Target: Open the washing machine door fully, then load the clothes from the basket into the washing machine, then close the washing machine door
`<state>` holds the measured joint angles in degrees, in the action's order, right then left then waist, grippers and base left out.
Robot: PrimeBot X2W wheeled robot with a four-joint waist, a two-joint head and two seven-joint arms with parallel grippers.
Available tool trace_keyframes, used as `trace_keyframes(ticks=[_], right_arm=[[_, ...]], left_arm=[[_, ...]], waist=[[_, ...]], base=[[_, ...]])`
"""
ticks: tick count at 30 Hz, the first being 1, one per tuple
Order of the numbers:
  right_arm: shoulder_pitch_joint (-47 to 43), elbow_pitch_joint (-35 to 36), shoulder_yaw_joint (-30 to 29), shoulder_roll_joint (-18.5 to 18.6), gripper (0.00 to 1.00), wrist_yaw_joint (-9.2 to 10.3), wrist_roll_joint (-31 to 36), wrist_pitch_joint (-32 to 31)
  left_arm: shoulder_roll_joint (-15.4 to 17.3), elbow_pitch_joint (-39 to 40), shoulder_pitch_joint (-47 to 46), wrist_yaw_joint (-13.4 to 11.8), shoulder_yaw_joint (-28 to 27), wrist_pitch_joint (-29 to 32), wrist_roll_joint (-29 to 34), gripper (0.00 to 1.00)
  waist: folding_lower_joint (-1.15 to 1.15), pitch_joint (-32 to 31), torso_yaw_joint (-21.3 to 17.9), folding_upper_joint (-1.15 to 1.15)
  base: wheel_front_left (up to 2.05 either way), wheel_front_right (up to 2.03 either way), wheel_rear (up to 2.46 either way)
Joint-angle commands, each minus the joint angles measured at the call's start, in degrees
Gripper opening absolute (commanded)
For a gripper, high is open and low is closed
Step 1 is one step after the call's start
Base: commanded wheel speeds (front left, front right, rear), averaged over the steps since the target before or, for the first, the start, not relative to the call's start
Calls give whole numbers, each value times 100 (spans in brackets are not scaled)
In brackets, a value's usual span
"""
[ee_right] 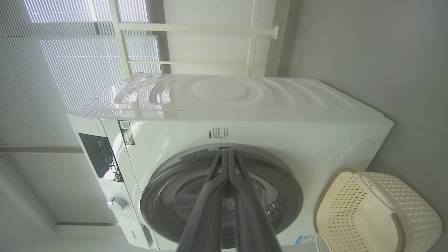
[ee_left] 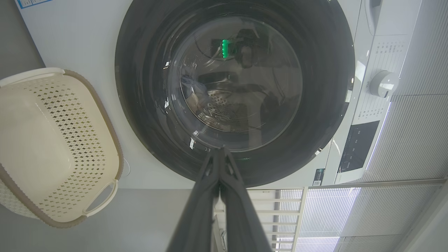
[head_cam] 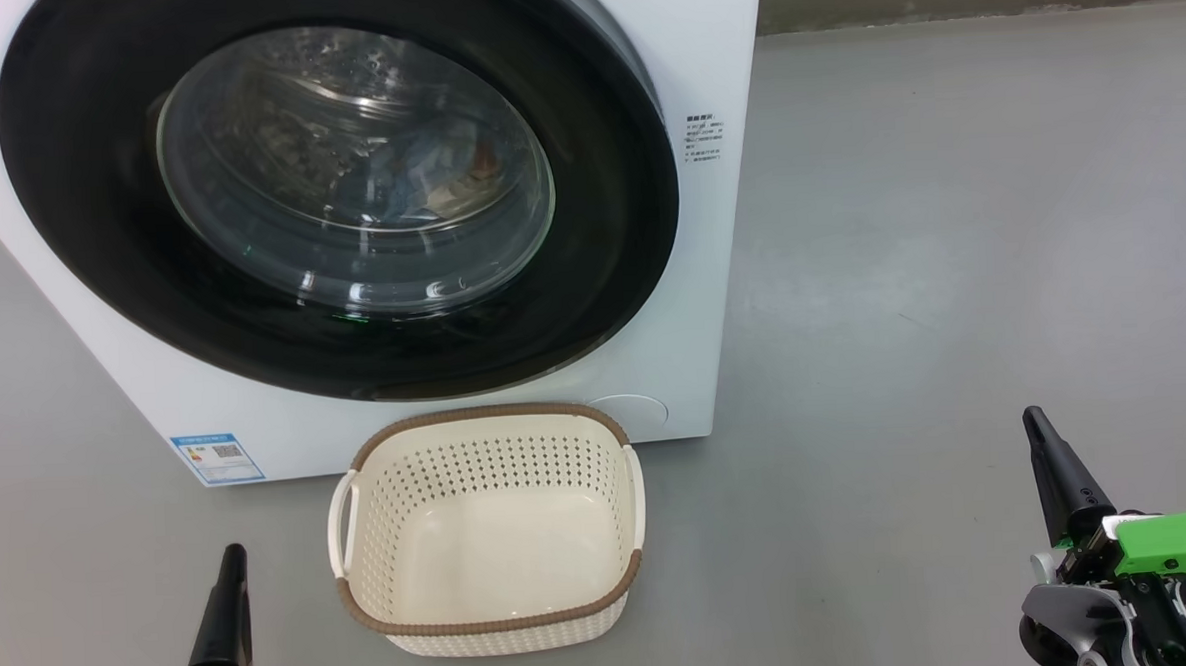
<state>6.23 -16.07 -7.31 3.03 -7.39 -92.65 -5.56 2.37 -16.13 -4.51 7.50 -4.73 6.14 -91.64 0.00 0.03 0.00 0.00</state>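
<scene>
Cream plastic basket [head_cam: 479,468] with the brown woven-look rim sits on the grey floor [head_cam: 902,309], just in front of the washing machine [head_cam: 712,298] and right below its round white cap [head_cam: 636,409]. Inside the basket it's just the smooth bottom and the perforated walls.

The clothes [head_cam: 416,181] are in the drum. Through the glass you can make out a light-blue bundle with a bit of orange, though reflections blur most of it. The washing machine door [head_cam: 77,195] looks shut against the front, black ring and all.

The left gripper [head_cam: 233,559] hangs low, off the basket's left side, fingers pressed together with nothing between them. The right gripper [head_cam: 1035,419] is well off to the right above the floor, also closed tip to tip and holding nothing.
</scene>
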Motion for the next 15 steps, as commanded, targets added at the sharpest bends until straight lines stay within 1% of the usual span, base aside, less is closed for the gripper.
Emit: trace_keyframes(ticks=[1, 15], right_arm=[[31, 173, 121, 22, 0, -10, 13, -57], [32, 173, 116, 18, 0, -10, 18, -61]], left_arm=[[51, 172, -210, -1, -190, 42, -44, 0], [51, 173, -209, -1, -189, 41, -44, 0]], waist=[[0, 0, 0, 0], [0, 0, 0, 0]], base=[[0, 0, 0], [0, 0, 0]])
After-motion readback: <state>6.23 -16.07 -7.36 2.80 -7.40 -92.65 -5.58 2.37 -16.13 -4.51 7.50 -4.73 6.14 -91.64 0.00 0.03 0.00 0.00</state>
